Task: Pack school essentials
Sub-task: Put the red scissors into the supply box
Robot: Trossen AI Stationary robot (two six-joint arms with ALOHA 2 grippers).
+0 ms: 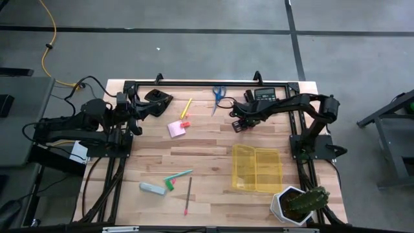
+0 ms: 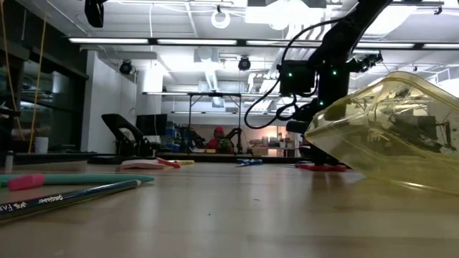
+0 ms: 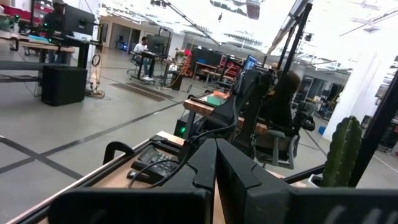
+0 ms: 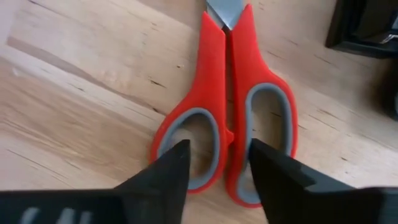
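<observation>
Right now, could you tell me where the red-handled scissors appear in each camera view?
High view: red-handled scissors under the right gripper, a little right of the table's middle.
Low view: a red sliver on the table beside the yellow case.
Left wrist view: not visible.
Right wrist view: handles fill the centre, between the fingers.
Shared landmark: the right gripper.

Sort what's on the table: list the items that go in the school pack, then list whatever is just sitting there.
For packing: red-handled scissors under the right pincer; blue-handled scissors; yellow marker; pink sticky-note pad; teal pen; thin dark blue pencil; yellow compartment case to receive them.

Just sitting there: potted cactus; black stand.
</observation>
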